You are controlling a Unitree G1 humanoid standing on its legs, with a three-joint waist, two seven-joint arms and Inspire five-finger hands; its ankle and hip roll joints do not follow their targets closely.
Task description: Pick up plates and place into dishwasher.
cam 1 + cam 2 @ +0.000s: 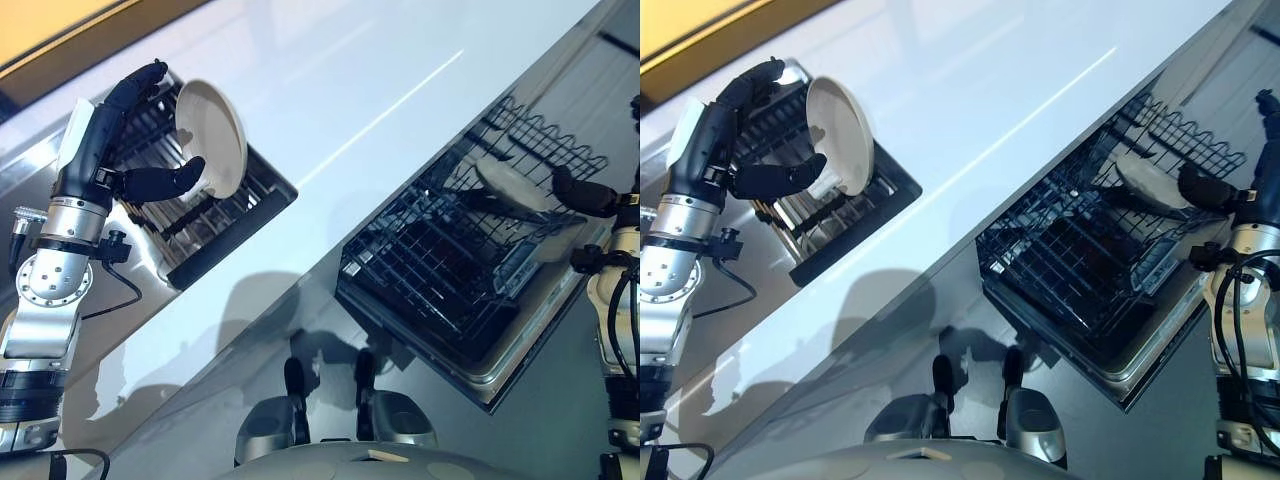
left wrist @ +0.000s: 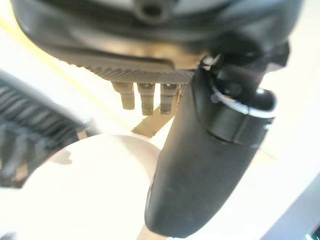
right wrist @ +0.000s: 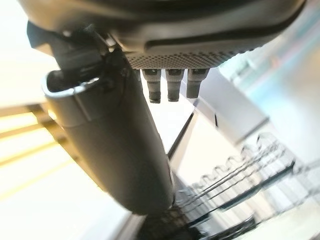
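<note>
My left hand (image 1: 120, 150) sits at the dish rack (image 1: 210, 225) set in the white counter (image 1: 380, 90). Its fingers are spread near the top edge of a cream plate (image 1: 215, 135), and its thumb (image 1: 165, 182) is by the lower rim on the near side, but the plate is not pinched between them. The plate stands on edge, tilted, with its lower part among the rack's bars. In the left wrist view the plate's pale face (image 2: 85, 190) lies just past my thumb.

Well to the right of that hand, below the counter edge, the dishwasher's lower basket (image 1: 450, 270) is pulled out over the open door (image 1: 520, 370). A second plate (image 1: 512, 185) lies tilted among the wire tines at the basket's far end.

My right hand (image 1: 585, 195) is just beside this second plate, thumb pointing toward its rim. Its fingers are spread, but I cannot tell whether the thumb touches the plate.
</note>
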